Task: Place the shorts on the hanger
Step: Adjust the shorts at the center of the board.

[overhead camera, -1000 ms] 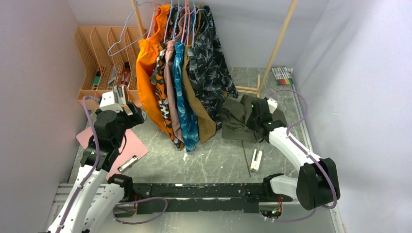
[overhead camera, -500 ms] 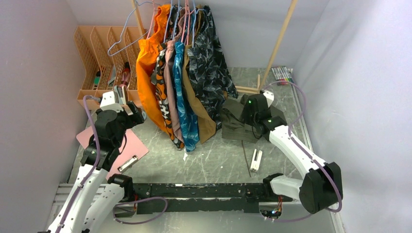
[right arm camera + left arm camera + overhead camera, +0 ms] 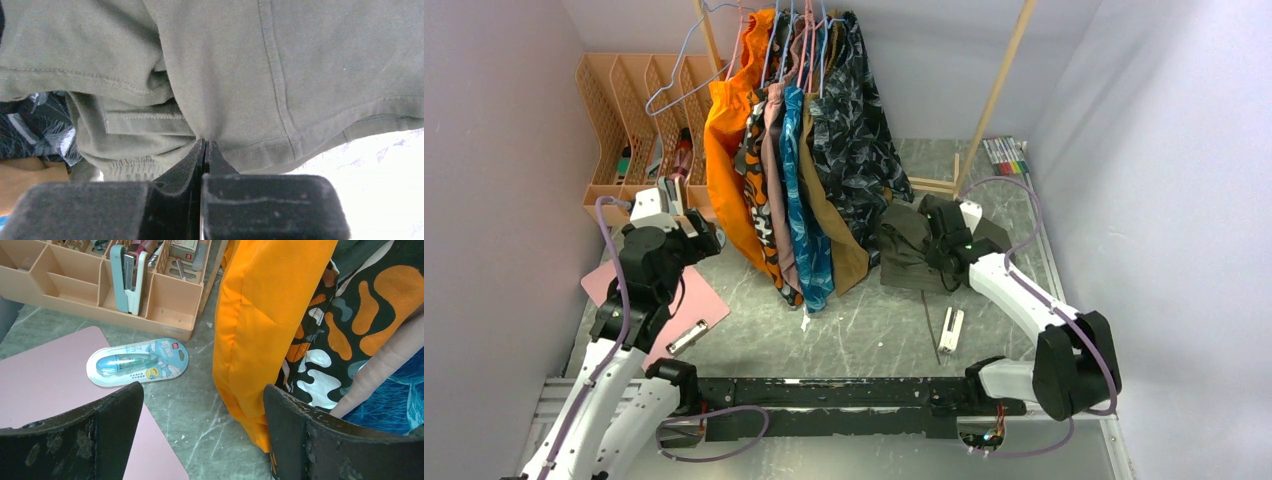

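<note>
Grey marble table (image 3: 864, 330), shorts (image 3: 904, 250) crumpled at far right beside hanging clothes (image 3: 824, 150), right gripper (image 3: 204, 145) pinched tight on a fold of their olive fabric, left gripper (image 3: 202, 392) spread wide near orange garment (image 3: 260, 315)

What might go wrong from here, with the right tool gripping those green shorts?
The right tool pinches only a thin fold near the hem of the shorts, so the fabric may slip out on lifting. The hanger hangs at the far left of the rack, past crowded hanging clothes, which the shorts could snag.
</note>
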You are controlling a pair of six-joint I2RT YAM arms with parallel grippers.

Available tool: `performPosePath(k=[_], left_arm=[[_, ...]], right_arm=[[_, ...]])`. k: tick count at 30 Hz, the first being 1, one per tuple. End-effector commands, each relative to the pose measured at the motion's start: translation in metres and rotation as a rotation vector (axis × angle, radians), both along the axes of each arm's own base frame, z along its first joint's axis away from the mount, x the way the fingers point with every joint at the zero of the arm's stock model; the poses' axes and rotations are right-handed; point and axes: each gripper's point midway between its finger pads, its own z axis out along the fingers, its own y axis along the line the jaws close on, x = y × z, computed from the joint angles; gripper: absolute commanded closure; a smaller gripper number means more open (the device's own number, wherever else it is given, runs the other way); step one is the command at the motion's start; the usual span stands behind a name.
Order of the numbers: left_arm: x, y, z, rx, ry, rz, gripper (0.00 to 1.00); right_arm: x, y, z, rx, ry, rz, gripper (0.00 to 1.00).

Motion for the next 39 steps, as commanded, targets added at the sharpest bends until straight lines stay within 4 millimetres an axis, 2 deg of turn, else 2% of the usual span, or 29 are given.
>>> performPosePath(k=[1, 3, 6, 8, 9, 10, 12, 15, 16, 18, 19, 21, 22, 23, 25, 27, 29, 30, 31, 32, 33, 35, 37, 39], left_arm=[[-0.003, 0.003, 0.007, 0.004, -0.025, 0.012, 0.08], [-0.005, 0.006, 0.009, 0.003, -0.035, 0.029, 0.09], [-0.009, 0.013, 0.016, -0.001, -0.059, 0.065, 0.11], [-0.013, 0.02, 0.019, 0.001, -0.074, 0.097, 0.11], [-0.014, 0.022, 0.021, 0.002, -0.082, 0.11, 0.11], [-0.016, 0.025, 0.023, 0.003, -0.091, 0.121, 0.11], [-0.018, 0.029, 0.025, 0.005, -0.1, 0.142, 0.11], [-0.021, 0.033, 0.027, -0.008, -0.109, 0.171, 0.11], [-0.021, 0.034, 0.027, -0.023, -0.114, 0.182, 0.1], [-0.021, 0.035, 0.027, -0.024, -0.116, 0.19, 0.1], [-0.021, 0.036, 0.027, -0.021, -0.113, 0.195, 0.1], [-0.021, 0.038, 0.027, -0.018, -0.11, 0.205, 0.11], [-0.021, 0.039, 0.026, -0.016, -0.107, 0.212, 0.1], [-0.021, 0.04, 0.026, -0.014, -0.105, 0.216, 0.11], [-0.022, 0.042, 0.026, -0.015, -0.106, 0.228, 0.11], [-0.022, 0.043, 0.027, -0.014, -0.11, 0.234, 0.1], [-0.023, 0.044, 0.026, -0.013, -0.111, 0.239, 0.1], [-0.023, 0.044, 0.027, -0.014, -0.112, 0.242, 0.1], [-0.023, 0.044, 0.027, -0.014, -0.112, 0.243, 0.1], [-0.023, 0.045, 0.026, -0.014, -0.111, 0.244, 0.1], [-0.023, 0.045, 0.025, -0.013, -0.107, 0.247, 0.1], [-0.023, 0.045, 0.025, -0.012, -0.106, 0.249, 0.1], [-0.023, 0.045, 0.024, -0.011, -0.103, 0.245, 0.1], [-0.022, 0.044, 0.025, -0.012, -0.103, 0.242, 0.1]], right_arm=[[0.0, 0.003, 0.034, 0.044, -0.074, 0.0, 1.0], [0.001, 0.009, 0.06, 0.086, -0.137, 0.026, 1.0], [0.004, 0.019, 0.115, 0.138, -0.26, 0.08, 1.0], [0.004, 0.028, 0.16, 0.165, -0.362, 0.132, 1.0], [0.005, 0.037, 0.195, 0.193, -0.435, 0.181, 1.0], [0.003, 0.041, 0.21, 0.202, -0.463, 0.212, 1.0], [-0.001, 0.054, 0.266, 0.245, -0.574, 0.302, 1.0], [-0.011, 0.068, 0.328, 0.301, -0.678, 0.408, 1.0], [-0.018, 0.078, 0.355, 0.334, -0.729, 0.475, 1.0], [-0.038, 0.105, 0.412, 0.43, -0.814, 0.663, 1.0], [-0.055, 0.117, 0.445, 0.484, -0.865, 0.769, 1.0], [-0.1, 0.133, 0.507, 0.593, -0.986, 0.986, 1.0], [-0.127, 0.136, 0.538, 0.642, -1.075, 1.092, 1.0], [-0.154, 0.136, 0.561, 0.684, -1.144, 1.181, 1.0], [-0.19, 0.129, 0.59, 0.716, -1.257, 1.263, 1.0], [-0.198, 0.123, 0.599, 0.72, -1.305, 1.246, 1.0], [-0.177, 0.12, 0.59, 0.686, -1.285, 1.145, 1.0], [-0.158, 0.118, 0.58, 0.664, -1.259, 1.069, 1.0], [-0.137, 0.115, 0.566, 0.641, -1.222, 0.978, 1.0], [-0.112, 0.114, 0.542, 0.624, -1.16, 0.883, 1.0], [-0.096, 0.106, 0.531, 0.602, -1.138, 0.791, 1.0], [-0.056, 0.092, 0.483, 0.544, -1.036, 0.586, 1.0], [-0.031, 0.071, 0.447, 0.479, -0.97, 0.404, 1.0], [-0.017, 0.052, 0.416, 0.401, -0.929, 0.287, 1.0]])
